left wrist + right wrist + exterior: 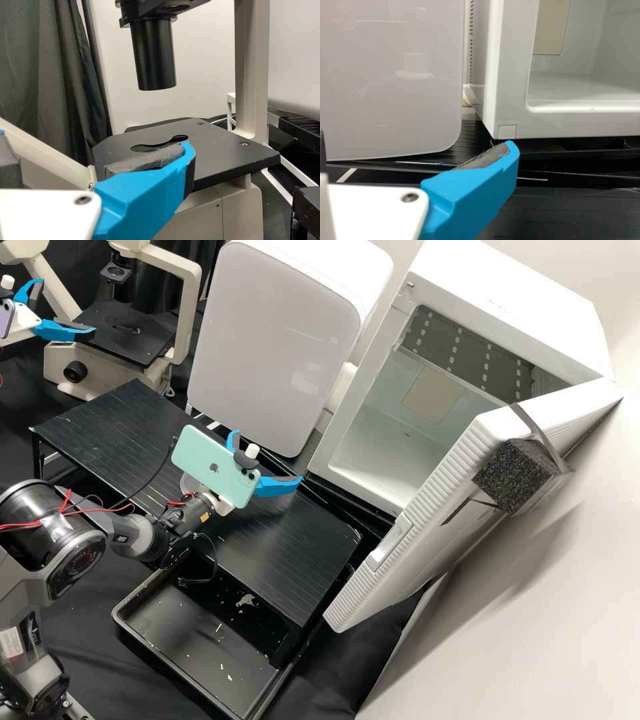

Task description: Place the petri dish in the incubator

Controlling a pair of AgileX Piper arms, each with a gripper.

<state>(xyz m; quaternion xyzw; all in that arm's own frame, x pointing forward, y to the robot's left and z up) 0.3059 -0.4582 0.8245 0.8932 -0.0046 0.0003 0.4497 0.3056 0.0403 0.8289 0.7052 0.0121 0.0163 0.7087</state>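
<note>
Now, the left tool (68, 305) and right tool (268, 455) are held open; near the right one's wrist, the clear dish (189, 484), partly hidden by a phone (207, 457), is seen on the rack (287, 553).

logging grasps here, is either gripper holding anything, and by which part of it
Nothing is held. In the high view, the left gripper stands open by the microscope, the right gripper open near the incubator.

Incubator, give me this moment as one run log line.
incubator: door open | right claw: open, above black stand | left claw: open, near microscope stage
</note>
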